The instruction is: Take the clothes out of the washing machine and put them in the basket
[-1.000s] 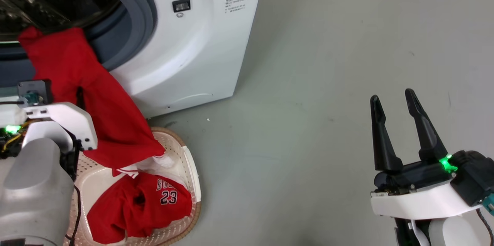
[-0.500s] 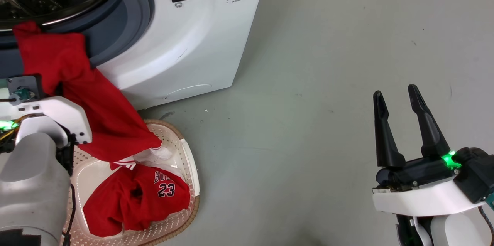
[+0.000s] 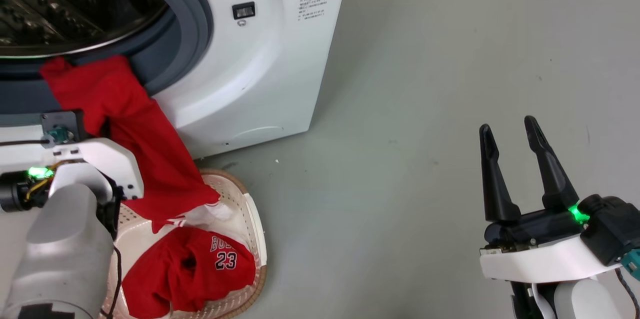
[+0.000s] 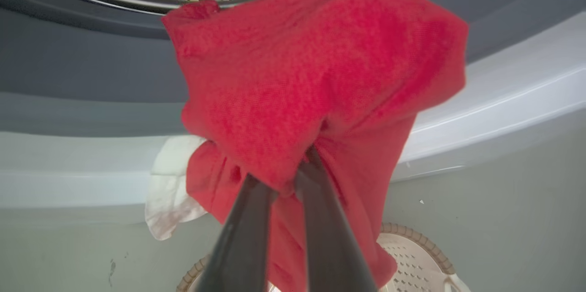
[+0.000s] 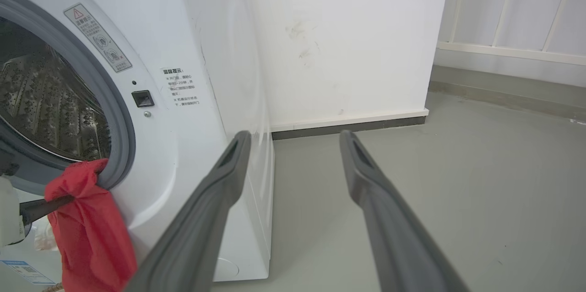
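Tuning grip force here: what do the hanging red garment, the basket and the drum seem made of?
The red garment: soft knitted mesh fabric, matte; it drapes and folds. The basket: cream plastic, likely, glossy, moulded perforations, woven-look brown rim. The drum: shiny perforated metal, probably steel.

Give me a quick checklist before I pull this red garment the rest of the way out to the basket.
1. Grip of left tool on red garment: ok, shut on it.
2. Garment free of washing machine: not ok, its top drapes over the grey seal.
3. Hanging end over basket: ok.
4. Clearance of right tool: ok, open over bare floor.
5. Other clothes in drum: cannot tell.
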Robot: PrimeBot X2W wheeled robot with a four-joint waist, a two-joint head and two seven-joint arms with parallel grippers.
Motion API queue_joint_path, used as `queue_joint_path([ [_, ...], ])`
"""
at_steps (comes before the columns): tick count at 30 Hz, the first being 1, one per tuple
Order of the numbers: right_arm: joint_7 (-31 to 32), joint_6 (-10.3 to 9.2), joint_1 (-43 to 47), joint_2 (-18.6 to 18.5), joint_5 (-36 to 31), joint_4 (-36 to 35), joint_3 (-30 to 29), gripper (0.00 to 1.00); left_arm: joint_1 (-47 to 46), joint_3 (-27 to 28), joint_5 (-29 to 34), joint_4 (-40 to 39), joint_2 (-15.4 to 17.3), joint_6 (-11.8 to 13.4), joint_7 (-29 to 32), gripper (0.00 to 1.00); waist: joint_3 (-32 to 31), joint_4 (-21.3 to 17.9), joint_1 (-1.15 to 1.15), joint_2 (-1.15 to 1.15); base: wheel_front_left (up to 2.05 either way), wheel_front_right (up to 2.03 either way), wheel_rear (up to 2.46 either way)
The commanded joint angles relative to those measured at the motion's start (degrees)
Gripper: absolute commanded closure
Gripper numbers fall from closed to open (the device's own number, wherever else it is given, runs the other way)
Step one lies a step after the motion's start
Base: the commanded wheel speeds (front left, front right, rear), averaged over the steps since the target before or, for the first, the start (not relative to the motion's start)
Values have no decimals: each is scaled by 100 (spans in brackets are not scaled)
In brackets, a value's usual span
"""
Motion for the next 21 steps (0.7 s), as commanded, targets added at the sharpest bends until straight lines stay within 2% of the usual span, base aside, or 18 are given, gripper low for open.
queue_joint_path([
  [1,-13,-4,82,0,-36,16,9,0,113,-12,-10,-43,-32,-11,-41,100,-162,44,-1,0,0,0,0],
  [7,-13,-4,294,0,-133,94,-18,0,582,11,-28,-488,-160,29,-50,100,-617,156,-1,0,0,0,0],
  [21,-13,-4,825,0,-334,192,-19,0,2358,184,138,-2353,-474,142,-52,100,-1405,399,-1,0,0,0,0],
])
